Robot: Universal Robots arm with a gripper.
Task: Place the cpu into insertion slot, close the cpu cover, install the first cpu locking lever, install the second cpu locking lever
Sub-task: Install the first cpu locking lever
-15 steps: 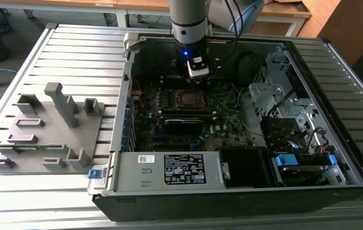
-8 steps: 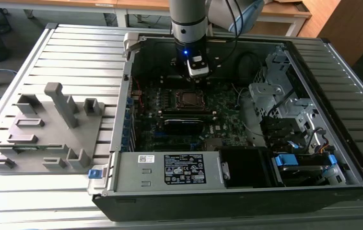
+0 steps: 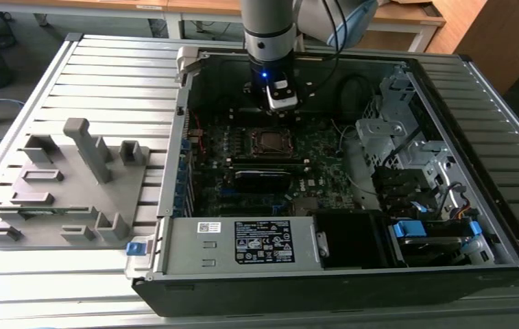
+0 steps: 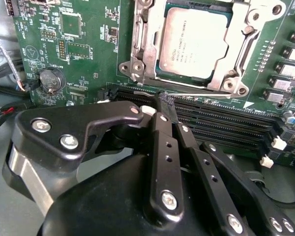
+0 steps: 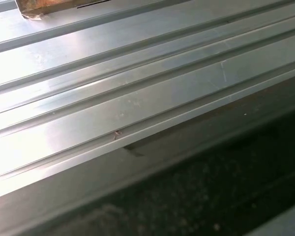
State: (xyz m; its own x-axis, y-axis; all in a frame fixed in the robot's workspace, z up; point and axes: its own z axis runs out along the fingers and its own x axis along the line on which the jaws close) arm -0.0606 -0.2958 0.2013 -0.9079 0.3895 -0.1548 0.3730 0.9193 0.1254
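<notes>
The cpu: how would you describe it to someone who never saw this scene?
Look inside the open computer case, at the green board. The cpu is the flat square chip framed by the metal cover; its top is dull silver, unlike the black slots beside it.

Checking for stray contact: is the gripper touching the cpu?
Apart. In the second wrist view, the cover's frame lies between the gripper and the cpu.

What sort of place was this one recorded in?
Likely a robotics lab or workshop: an open computer case lies on a slatted metal table, a grey fixture block beside it, wooden desks beyond.
</notes>
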